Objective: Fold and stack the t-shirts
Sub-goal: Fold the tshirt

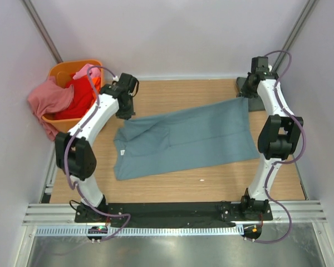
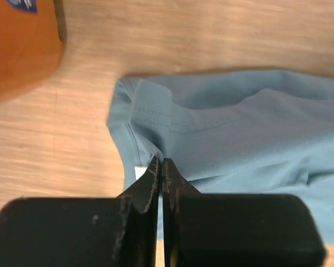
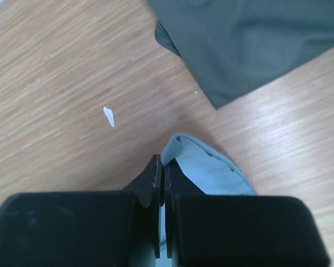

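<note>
Your blue-teal t-shirt (image 1: pixel 189 139) lies spread right of the orange basket (image 1: pixel 58 72). It looks like light, limp cloth, so take it by the corners. The right gripper (image 3: pixel 162 167) pinches the corner farthest from the basket. The left gripper (image 2: pixel 161 167), nearer the basket, is closed, hold unclear. Bare table (image 1: pixel 172 92) shows along its long hems.

Left arm (image 1: pixel 94 119) and right arm (image 1: pixel 271 105) have white links and bulky black joints. Thin purple cables (image 1: pixel 288 60) loop alongside. A black base plate (image 1: pixel 172 210) lies at 6 o'clock. The left tool (image 2: pixel 162 162) and right tool (image 3: pixel 162 161) have matte black, scuffed fingers.
</note>
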{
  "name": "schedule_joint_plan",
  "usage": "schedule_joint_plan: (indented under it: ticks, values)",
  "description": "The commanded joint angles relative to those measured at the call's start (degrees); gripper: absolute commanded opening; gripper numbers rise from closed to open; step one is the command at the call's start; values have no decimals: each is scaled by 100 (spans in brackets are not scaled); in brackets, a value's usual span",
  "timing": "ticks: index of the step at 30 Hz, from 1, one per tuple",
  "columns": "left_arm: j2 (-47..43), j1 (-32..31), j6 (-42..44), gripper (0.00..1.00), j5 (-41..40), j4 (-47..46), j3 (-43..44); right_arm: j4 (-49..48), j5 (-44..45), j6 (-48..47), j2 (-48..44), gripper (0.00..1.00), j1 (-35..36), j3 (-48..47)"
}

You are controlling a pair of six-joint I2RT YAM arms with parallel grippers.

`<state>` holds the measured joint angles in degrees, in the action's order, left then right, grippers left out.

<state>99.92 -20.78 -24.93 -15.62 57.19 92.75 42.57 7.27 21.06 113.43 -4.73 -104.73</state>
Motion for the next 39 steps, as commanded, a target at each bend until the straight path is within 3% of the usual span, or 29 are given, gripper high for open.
schedule_joint_plan:
  ticks: [1,8,17,23,27,39]
  values:
    - [606,188,260,0,-275,187,689,322,-50,-119,441,1,-37,-627]
    - [1021,241,322,0,-135,267,1088,305,-129,-155,672,1,-37,-690]
    - [135,241,269,0,41,293,174,138,64,-207,49,1,-45,83]
    - [-323,241,164,0,339,74,-819,-283,143,-155,-716,1,-98,1470]
    - [-447,223,94,0,410,-32,-1320,-267,161,-137,-848,1,-107,1780]
    - [-447,-146,-56,0,411,-252,-1664,-556,565,-49,-1270,1,-186,2624]
